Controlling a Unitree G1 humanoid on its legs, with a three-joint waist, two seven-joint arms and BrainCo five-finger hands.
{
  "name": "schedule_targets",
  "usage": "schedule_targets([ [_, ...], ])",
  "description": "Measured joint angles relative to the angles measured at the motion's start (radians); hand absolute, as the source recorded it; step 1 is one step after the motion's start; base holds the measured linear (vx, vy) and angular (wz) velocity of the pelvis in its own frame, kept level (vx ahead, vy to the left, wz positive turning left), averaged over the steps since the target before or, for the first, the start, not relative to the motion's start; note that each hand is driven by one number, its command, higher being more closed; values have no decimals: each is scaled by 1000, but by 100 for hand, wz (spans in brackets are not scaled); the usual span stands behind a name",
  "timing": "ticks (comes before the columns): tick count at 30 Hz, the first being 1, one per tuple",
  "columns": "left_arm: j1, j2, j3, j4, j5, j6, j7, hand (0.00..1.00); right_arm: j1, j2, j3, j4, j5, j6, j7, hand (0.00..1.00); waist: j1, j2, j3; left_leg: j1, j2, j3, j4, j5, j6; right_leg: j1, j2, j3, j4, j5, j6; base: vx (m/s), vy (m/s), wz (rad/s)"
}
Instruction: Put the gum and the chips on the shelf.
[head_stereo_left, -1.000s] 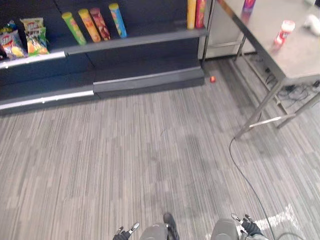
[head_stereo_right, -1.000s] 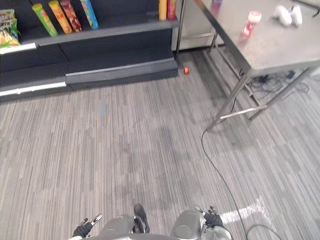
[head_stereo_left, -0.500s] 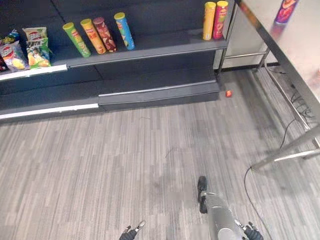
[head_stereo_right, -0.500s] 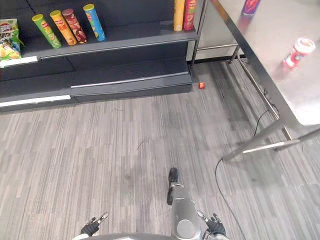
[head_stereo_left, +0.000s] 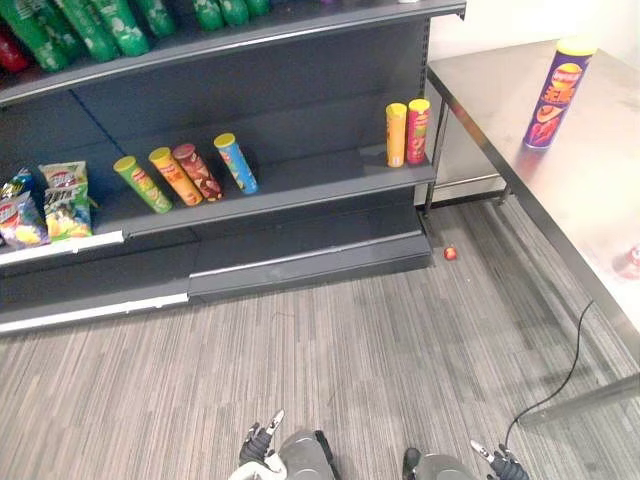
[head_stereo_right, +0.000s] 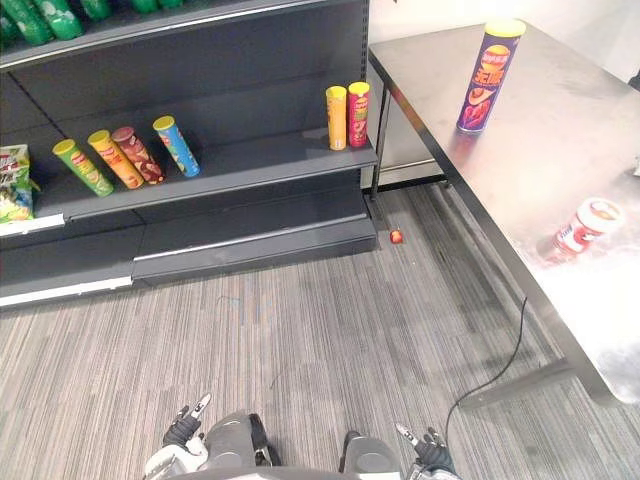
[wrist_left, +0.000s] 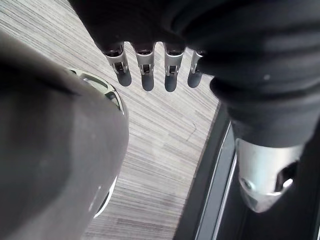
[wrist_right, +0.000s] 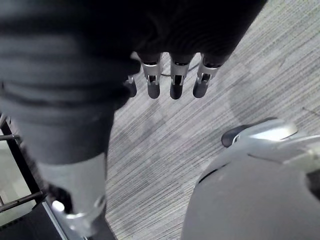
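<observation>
A tall purple can of chips (head_stereo_right: 487, 75) stands upright at the far end of the steel table (head_stereo_right: 560, 140) on the right. A small red and white gum jar (head_stereo_right: 585, 227) lies nearer on the same table. The dark shelf unit (head_stereo_left: 270, 195) stands ahead on the left. My left hand (head_stereo_left: 255, 443) hangs low at the bottom of the eye views, open and holding nothing, its fingers (wrist_left: 145, 55) straight over the floor. My right hand (head_stereo_right: 428, 450) hangs low at the bottom right, open too, with its fingers (wrist_right: 172, 75) straight and empty.
Several chip cans (head_stereo_left: 185, 172) lean on the middle shelf board, with two upright cans (head_stereo_left: 408, 132) at its right end. Snack bags (head_stereo_left: 45, 200) sit at the left, green bottles (head_stereo_left: 90, 20) on the board above. A small red thing (head_stereo_left: 450, 253) lies on the floor by the shelf's corner.
The camera has moved and lifted: the shelf now shows higher boards, and the table with the purple can fills more of the right. Both hands stay low and empty.
</observation>
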Motion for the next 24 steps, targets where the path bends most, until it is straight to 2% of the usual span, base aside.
schedule_targets([
  [2, 7, 5, -15, 0, 0, -3, -2, 0, -3, -3, 20, -3, -1, -3, 0, 0, 0, -4, -14, -6, -22, -68, -233, 48, -23, 10, -24, 41, 9, -42, 38, 409, 263, -44],
  [4, 18, 7, -16, 4, 0, -3, -7, 0, -5, -11, 37, -2, -2, -3, 0, 0, 1, -1, -44, -24, -19, -117, -337, 74, -35, 9, -41, 97, 17, -89, 75, 564, 500, -79],
  [5, 26, 8, -15, 6, -4, -3, -13, 0, -8, -9, 36, 4, -3, -4, 1, 0, 7, -3, -59, -18, -14, -128, -329, 119, -56, 24, -60, 145, 23, -129, 89, 531, 540, -97],
  [6, 26, 18, -18, 12, -5, -3, -18, 0, -8, -3, 36, 13, -3, -2, 2, 0, 9, -21, -68, -13, -26, -124, -301, 161, -75, 32, -82, 167, 23, -140, 87, 525, 525, -102],
  [7, 32, 45, -23, 32, -9, -3, -21, 0, -7, 16, 20, 42, -9, -1, 8, 0, 5, -50, -117, -15, -66, -115, -245, 162, -74, 31, -123, 218, 22, -140, 79, 545, 476, -73],
  [8, 33, 74, -41, 66, -9, -1, -19, 0, -2, 51, -13, 63, -13, 0, 22, 0, -13, -90, -180, -33, -100, -87, -194, 95, -55, -7, -158, 270, 59, -98, 67, 660, 552, -78],
  [9, 20, 98, -83, 94, -3, 1, -20, 0, 4, 66, -38, 64, -14, -1, 25, 0, -21, -102, -192, -11, -119, -52, -158, 68, -24, -51, -167, 330, 142, -37, 72, 553, 449, -61],
  [10, 12, 106, -98, 111, -1, 1, -19, 0, 4, 70, -52, 69, -20, -1, 25, 0, -19, -101, -192, 8, -120, -34, -150, 57, -9, -75, -165, 362, 194, -7, 65, 516, 385, -81],
  [11, 9, 116, -126, 118, 1, 7, -18, 0, 3, 69, -51, 69, -22, 0, 25, 0, -30, -113, -197, 57, -120, 7, -137, 41, 15, -120, -164, 383, 306, 86, 53, 376, 251, -84],
  [12, 11, 121, -144, 121, 1, 10, -17, 0, 2, 68, -47, 69, -22, 0, 26, 0, -31, -107, -193, 80, -117, 27, -122, 38, 20, -147, -160, 387, 362, 148, 49, 391, 279, -124],
  [13, 18, 130, -177, 121, 1, 10, -18, 0, -5, 63, -41, 50, -21, -2, 29, 0, -30, -93, -172, 95, -86, 61, -4, 33, 26, -188, -154, 375, 442, 311, 31, 231, 373, -141],
  [14, 14, 132, -193, 111, 1, 7, -18, 0, -16, 54, -38, 49, -22, -4, 27, 0, -30, -93, -146, 97, -111, 43, 20, -18, 22, -203, -197, 318, 485, 431, 26, 101, 364, -173],
  [15, 16, 117, -243, 109, 1, 7, -18, 0, -14, 22, -32, 48, -22, -3, 22, 0, -33, -39, -151, 199, -122, 56, -234, 6, 52, -254, -228, 207, 581, 380, 34, -40, 292, -140],
  [16, 14, 133, -260, 112, 1, 8, -17, 0, -28, 33, -30, 52, -20, 1, 20, 0, -32, -64, -142, 233, -151, 102, -248, 6, 60, -279, -268, 164, 633, 322, 47, -54, 139, -105],
  [17, 15, 134, -263, 114, 1, 9, -16, 0, -27, 34, -30, 45, -19, -1, 22, 0, -37, -68, -135, 256, -158, 133, -259, 7, 66, -294, -282, 102, 657, 259, 39, 90, 164, -114],
  [18, 16, 123, -281, 122, 2, 16, -18, 0, -30, 22, -30, 39, -21, -2, 22, 0, -45, -43, -127, 317, -155, 198, -323, 6, 68, -310, -282, -147, 640, 146, 17, 113, 128, -99],
  [19, 15, 123, -283, 122, 3, 18, -19, 0, -31, 21, -30, 37, -22, -2, 22, 0, -46, -39, -124, 324, -153, 208, -331, 6, 68, -310, -278, -181, 632, 130, 20, 173, 132, -119],
  [20, 16, 123, -288, 123, 7, 23, -20, 0, -35, 19, -30, 37, -23, -2, 21, 0, -52, -32, -120, 340, -145, 245, -352, 6, 68, -305, -257, -287, 550, 86, 26, 111, 69, -69],
  [21, 16, 123, -290, 124, 10, 23, -21, 0, -38, 19, -30, 37, -23, -2, 21, 0, -53, -30, -117, 345, -143, 264, -357, 6, 68, -300, -245, -325, 493, 83, 25, 139, 68, -87],
  [22, 13, 122, -290, 125, 15, 24, -23, 0, -40, 22, -31, 37, -22, -2, 21, 0, -57, -31, -106, 356, -143, 290, -364, 6, 67, -279, -230, -391, 358, 89, 32, 112, -13, -75],
  [23, 7, 124, -289, 128, 34, 24, -23, 0, -38, 26, -38, 39, -22, -2, 21, 0, -57, -37, -98, 371, -151, 316, -374, 7, 65, -252, -217, -435, 201, 145, 52, 136, -63, -71],
  [24, 0, 125, -287, 132, 44, 24, -24, 0, -35, 28, -41, 41, -20, -2, 21, 0, -56, -43, -91, 382, -158, 323, -377, 6, 51, -241, -211, -454, 157, 150, 47, 165, -133, -77],
])
